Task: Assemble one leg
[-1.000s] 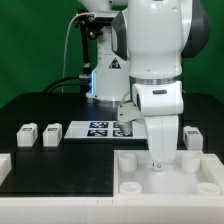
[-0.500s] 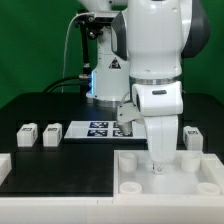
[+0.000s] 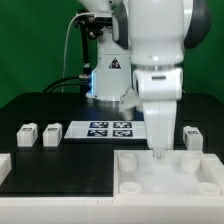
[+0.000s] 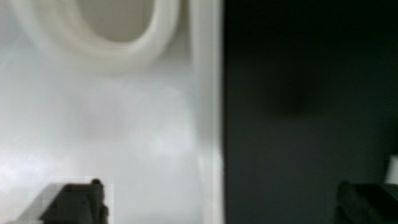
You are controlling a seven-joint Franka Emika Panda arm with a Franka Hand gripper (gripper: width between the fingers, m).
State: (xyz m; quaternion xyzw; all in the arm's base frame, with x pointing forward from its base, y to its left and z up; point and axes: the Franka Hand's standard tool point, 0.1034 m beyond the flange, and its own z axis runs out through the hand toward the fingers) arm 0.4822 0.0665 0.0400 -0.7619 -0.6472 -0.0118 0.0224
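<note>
Black tabletop [image 3: 50, 112], green backdrop. End effector [image 3: 157, 152]: fingers apart, empty, low over white tray [image 3: 130, 186]. First leg [image 3: 27, 133], second leg [image 3: 52, 132]: on the exterior view's left of marker board [image 3: 108, 128]. Third leg [image 3: 192, 137]: on its right.

Bright even exterior lighting, slight motion blur, wrist view soft, half dark

Two white tagged legs [image 3: 27, 133] [image 3: 52, 131] sit together, a third leg [image 3: 192, 137] apart.

Open table [image 3: 85, 165] runs between a leg [image 3: 52, 132] and the tray [image 3: 135, 160]. The arm [image 3: 160, 95] stands over the tray's rear wall, hiding part of the marker board [image 3: 100, 128].
</note>
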